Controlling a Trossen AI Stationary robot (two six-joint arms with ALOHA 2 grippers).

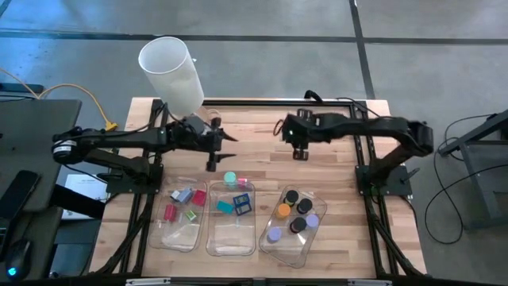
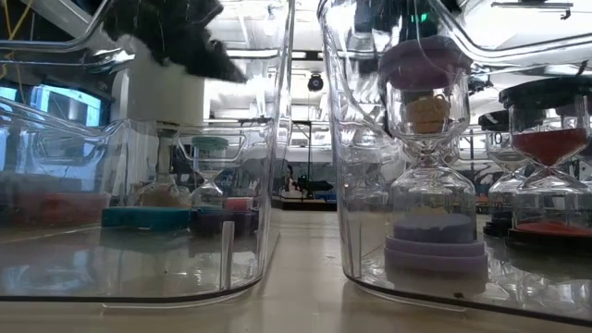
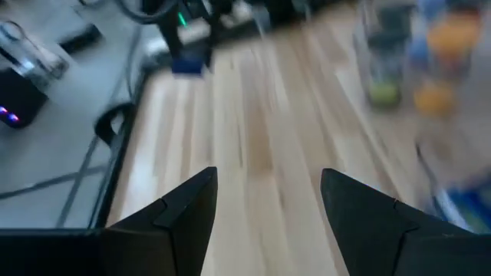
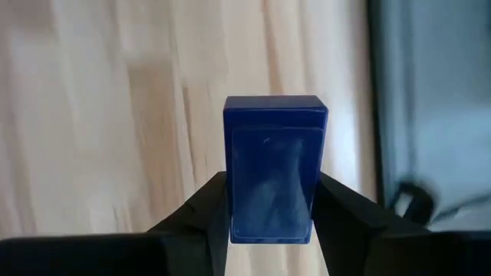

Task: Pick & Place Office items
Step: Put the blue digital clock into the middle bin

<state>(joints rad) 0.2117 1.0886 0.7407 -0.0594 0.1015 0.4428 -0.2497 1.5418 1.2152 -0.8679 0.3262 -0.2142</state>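
My right gripper (image 1: 301, 152) hangs over the bare wood at the table's far middle, shut on a dark blue box-shaped block (image 4: 275, 153). My left gripper (image 1: 222, 151) is open over the wood just beyond the trays, and only bare planks show between its fingers (image 3: 268, 180). The other office items lie in three clear trays near the front edge. Red, pink, grey-blue and green pieces are in the left tray (image 1: 163, 232). A teal cap, a pink piece and teal and blue blocks are in the middle tray (image 1: 230, 242). Black, orange and purple round caps are in the right tray (image 1: 298, 253). My right gripper pinches the blue block between its two fingers (image 4: 196, 211), which lie on the two opposite side faces of its near part (image 4: 242, 207). The fingers point down at the table from above. The block sticks out past the fingertips and is lifted clear of the wood.
A tall white cylinder (image 1: 171, 71) stands at the table's far left corner, close behind my left arm. A black frame runs along the table's far and side edges (image 1: 365, 171). Bare wood (image 1: 262, 163) lies between the two grippers and the trays. Desks and cables flank the table.
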